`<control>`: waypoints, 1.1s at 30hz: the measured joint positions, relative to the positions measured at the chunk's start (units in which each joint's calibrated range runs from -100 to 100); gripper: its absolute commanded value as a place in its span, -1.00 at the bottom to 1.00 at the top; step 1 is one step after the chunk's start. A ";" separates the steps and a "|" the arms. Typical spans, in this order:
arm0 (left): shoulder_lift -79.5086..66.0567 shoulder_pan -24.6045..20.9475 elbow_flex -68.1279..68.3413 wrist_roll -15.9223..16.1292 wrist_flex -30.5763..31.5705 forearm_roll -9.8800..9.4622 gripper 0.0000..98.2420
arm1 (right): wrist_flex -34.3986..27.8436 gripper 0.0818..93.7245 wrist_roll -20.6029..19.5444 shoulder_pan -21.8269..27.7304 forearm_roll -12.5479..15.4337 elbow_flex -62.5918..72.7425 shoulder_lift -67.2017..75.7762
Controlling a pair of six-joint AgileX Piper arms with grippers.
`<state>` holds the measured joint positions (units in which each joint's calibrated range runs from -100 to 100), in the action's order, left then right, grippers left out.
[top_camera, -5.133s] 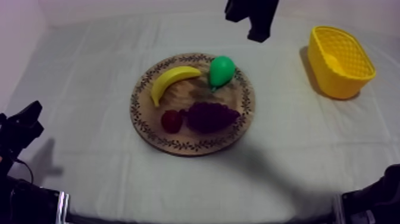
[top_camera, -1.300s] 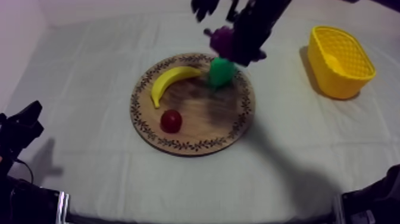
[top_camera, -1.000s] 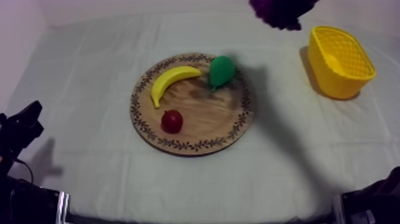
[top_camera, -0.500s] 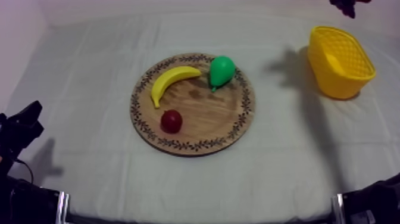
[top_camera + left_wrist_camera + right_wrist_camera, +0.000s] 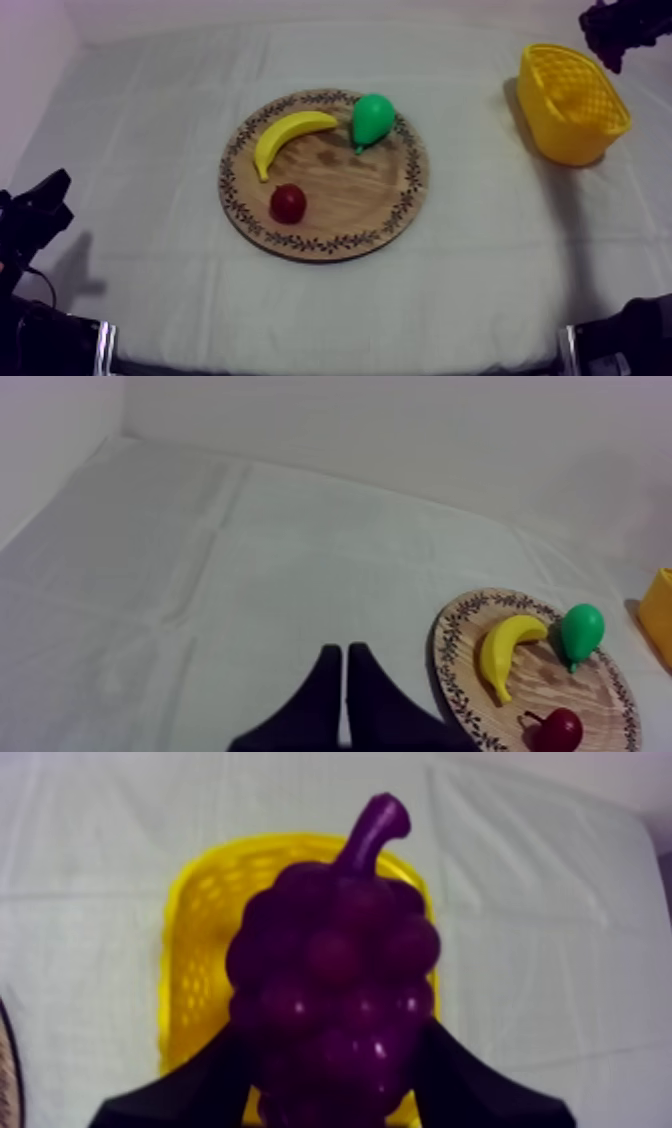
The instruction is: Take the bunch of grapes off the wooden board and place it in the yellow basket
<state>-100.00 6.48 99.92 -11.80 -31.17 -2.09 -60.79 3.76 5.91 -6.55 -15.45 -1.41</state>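
Fingers of the right gripper (image 5: 335, 1047) are being pressed against both sides of a dark purple toy bunch of grapes (image 5: 335, 962), which is being held in the air directly over the yellow lattice basket (image 5: 185, 952). A curved yellow banana (image 5: 285, 135), a green pear (image 5: 372, 118) and a small red fruit (image 5: 288, 203) are being borne by the round wooden board with a patterned rim (image 5: 350, 200). The left gripper (image 5: 345, 676) is being rested low over the grey-white cloth (image 5: 200, 576), apart from the board, jaws closed together on nothing.

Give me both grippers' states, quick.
Left gripper: shut, holding nothing.
Right gripper: shut on the bunch of grapes, above the yellow basket.
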 measured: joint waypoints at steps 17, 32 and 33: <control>0.00 0.00 0.00 0.00 0.00 0.00 -1.00 | -7.98 0.13 6.64 1.50 4.23 8.95 -20.60; 0.00 0.00 0.00 0.00 0.00 0.00 -1.00 | -1.07 0.37 5.64 2.69 5.45 6.82 -20.28; 0.00 0.00 0.00 0.00 0.00 0.00 -1.00 | -0.38 0.35 5.49 2.85 5.31 6.03 -19.25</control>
<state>-100.00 6.48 99.92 -11.80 -31.17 -2.09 -61.16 9.25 8.77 -1.24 -9.42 -20.66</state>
